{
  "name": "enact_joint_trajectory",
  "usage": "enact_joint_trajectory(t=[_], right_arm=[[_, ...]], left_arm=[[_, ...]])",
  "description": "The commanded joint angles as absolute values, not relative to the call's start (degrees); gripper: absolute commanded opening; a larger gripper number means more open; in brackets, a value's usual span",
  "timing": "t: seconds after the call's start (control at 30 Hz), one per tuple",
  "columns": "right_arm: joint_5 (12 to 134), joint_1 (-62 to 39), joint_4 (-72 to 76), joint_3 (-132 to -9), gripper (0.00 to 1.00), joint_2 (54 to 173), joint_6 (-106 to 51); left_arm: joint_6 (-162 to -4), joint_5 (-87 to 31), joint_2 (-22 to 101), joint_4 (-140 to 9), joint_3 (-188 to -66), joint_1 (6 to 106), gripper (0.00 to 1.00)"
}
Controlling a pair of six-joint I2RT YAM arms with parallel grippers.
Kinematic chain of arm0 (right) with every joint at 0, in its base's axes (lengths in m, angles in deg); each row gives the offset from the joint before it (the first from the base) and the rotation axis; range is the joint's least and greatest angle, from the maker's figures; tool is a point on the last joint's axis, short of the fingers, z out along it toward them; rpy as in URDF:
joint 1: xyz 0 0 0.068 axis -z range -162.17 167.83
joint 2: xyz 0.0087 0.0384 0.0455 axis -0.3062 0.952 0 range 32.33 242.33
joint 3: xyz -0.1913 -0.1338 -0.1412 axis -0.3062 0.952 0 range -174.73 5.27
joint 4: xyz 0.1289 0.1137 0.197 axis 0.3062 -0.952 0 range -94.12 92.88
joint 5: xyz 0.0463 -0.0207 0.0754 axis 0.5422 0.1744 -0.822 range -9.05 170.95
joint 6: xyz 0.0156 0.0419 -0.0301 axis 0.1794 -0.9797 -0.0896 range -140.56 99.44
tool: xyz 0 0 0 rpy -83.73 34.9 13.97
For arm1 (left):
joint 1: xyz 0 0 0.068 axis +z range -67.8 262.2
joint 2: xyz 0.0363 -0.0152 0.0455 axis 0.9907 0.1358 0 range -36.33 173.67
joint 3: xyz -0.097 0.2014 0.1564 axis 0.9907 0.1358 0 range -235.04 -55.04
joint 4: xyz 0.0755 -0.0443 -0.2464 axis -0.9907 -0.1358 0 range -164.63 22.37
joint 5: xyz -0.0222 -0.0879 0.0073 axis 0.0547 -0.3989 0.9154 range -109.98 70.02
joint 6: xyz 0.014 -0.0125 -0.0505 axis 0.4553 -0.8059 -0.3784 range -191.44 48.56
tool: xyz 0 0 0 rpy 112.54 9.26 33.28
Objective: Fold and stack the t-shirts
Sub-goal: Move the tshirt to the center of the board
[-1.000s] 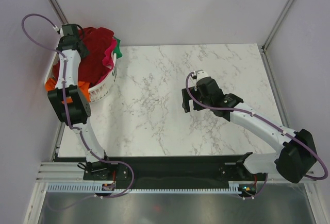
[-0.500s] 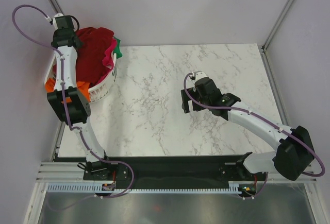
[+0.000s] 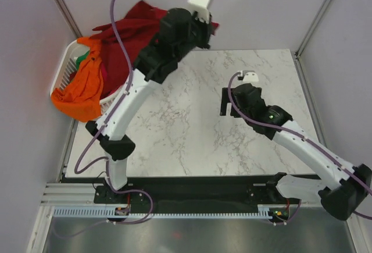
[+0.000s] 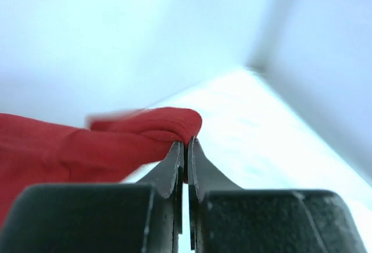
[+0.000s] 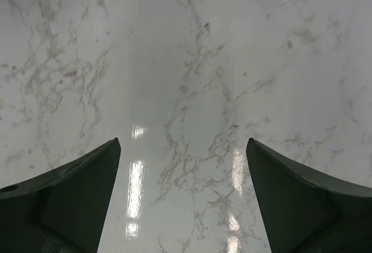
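The white slatted laundry basket [image 3: 63, 62] sits at the far left corner of the marble worktop [image 3: 192, 142]. An orange t-shirt [image 3: 81, 90] is draped over the basket's near rim and hangs down its outside. Just inside the basket, beside the orange cloth, a sliver of a green t-shirt [image 3: 88, 60] shows. A dark red t-shirt [image 3: 131, 32] rises out of the basket and stretches to the right of it, high above the worktop's far edge. Its far end is held by the left gripper [image 3: 210, 27]. In the left wrist view the left gripper [image 4: 186, 146] has its jaws pressed together, pinching a rolled fold of the dark red t-shirt [image 4: 116, 142]. Well to the right of the basket, over the bare middle of the worktop [image 5: 186, 61], the right gripper [image 3: 226, 103] points downward. The right wrist view shows the right gripper [image 5: 183, 145] with its jaws spread wide and nothing between them.
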State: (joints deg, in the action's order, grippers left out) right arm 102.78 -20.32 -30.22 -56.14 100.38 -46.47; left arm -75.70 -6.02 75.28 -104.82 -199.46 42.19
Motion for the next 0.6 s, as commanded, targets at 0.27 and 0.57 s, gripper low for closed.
enact_joint_trajectory(t=[0.27, 0.57], right_arm=[[128.7, -16.5, -44.8, -64.9, 0.98, 82.7, -56.5], [118.0, -16.4, -45.2, -60.4, 0.98, 84.6, -59.7]], left_arm=[[-89.8, -19.4, 72.1, -103.2, -172.7, 32.9, 1.0], [-93.0, -18.4, 64.5, -103.7, -157.2, 32.8, 1.0]])
